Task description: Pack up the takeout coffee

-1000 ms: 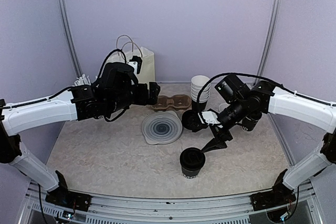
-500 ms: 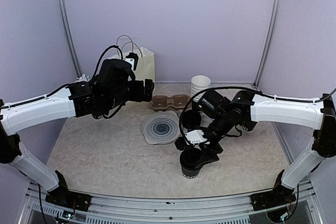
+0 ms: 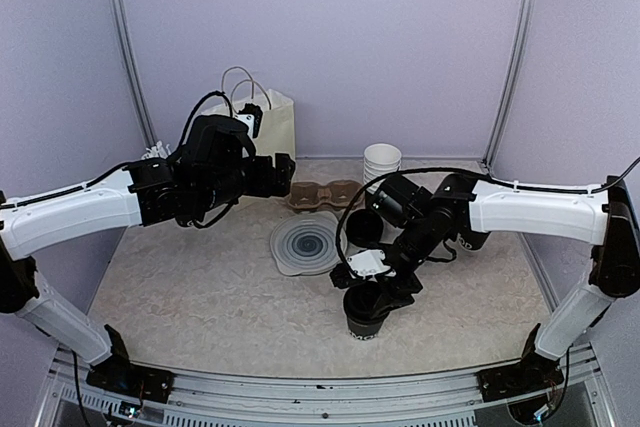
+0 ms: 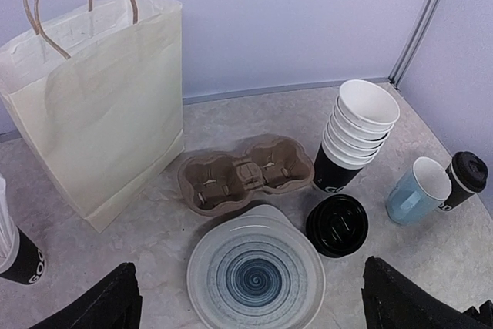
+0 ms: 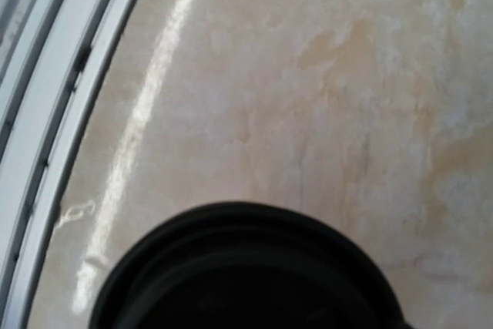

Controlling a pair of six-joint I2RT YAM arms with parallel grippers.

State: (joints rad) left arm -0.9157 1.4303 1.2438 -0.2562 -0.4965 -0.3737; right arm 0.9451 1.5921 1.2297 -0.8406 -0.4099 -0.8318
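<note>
The takeout coffee (image 3: 364, 315), a black paper cup with white lettering and a black lid, stands near the front of the table. My right gripper (image 3: 386, 292) is pressed down at its top. The lid (image 5: 246, 267) fills the bottom of the right wrist view, where no fingers show, so I cannot tell whether the jaws grip it. My left gripper (image 3: 286, 175) hovers open and empty above the plate, its two fingertips (image 4: 112, 302) at the bottom corners of the left wrist view. The cream paper bag (image 3: 268, 127) (image 4: 100, 105) stands upright at the back left.
A brown cup carrier (image 3: 326, 194) (image 4: 243, 171) lies behind a swirl-patterned plate (image 3: 308, 244) (image 4: 256, 271). A stack of black lids (image 4: 337, 225), stacked cups (image 4: 354, 132), a blue mug (image 4: 416, 189) and another lidded cup (image 4: 462, 179) stand at the right. A cup of white sticks (image 4: 15, 248) stands at the left.
My right arm moved down and slightly sideways onto the cup at the front. The left gripper drew back slightly to the left.
</note>
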